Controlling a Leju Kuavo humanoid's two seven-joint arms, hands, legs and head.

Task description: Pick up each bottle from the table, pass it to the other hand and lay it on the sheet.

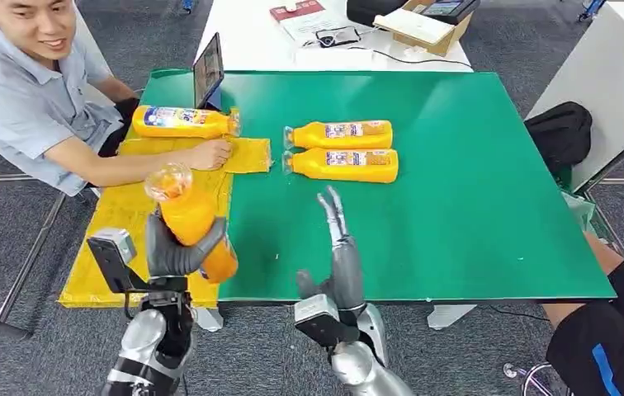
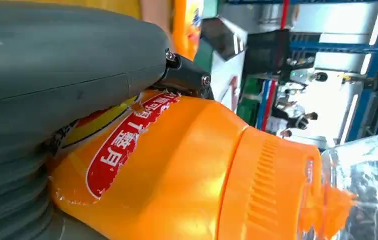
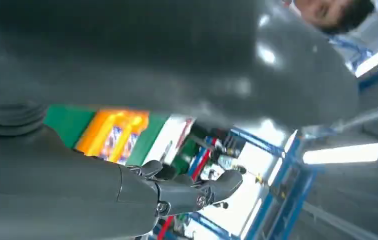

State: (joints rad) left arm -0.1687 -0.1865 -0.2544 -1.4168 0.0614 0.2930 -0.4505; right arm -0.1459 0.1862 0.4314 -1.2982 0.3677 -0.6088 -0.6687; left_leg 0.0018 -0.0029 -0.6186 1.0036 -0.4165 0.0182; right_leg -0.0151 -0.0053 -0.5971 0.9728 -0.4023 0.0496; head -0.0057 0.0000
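Note:
My left hand point(image 1: 178, 252) grips an orange bottle point(image 1: 193, 221) above the yellow sheet point(image 1: 111, 256) at the table's left edge, its clear cap end tilted up toward me. Up close that bottle point(image 2: 187, 175) shows a red label, with my left hand point(image 2: 52, 90) wrapped over it. One bottle point(image 1: 183, 121) lies on the sheet's far end. Two more bottles point(image 1: 340, 134) point(image 1: 342, 164) lie side by side on the green table point(image 1: 474, 206). My right hand point(image 1: 338, 247) hovers open over the table's front, fingers straight and pointing away; its fingers point(image 3: 197, 192) are spread with nothing in them.
A person in a grey shirt point(image 1: 28, 99) sits at the left, one hand point(image 1: 210, 154) pressing on the sheet. A tablet point(image 1: 208, 70) stands at the table's far left corner. A black bag point(image 1: 560, 132) lies right of the table, and another person's leg point(image 1: 614, 330) is at the lower right.

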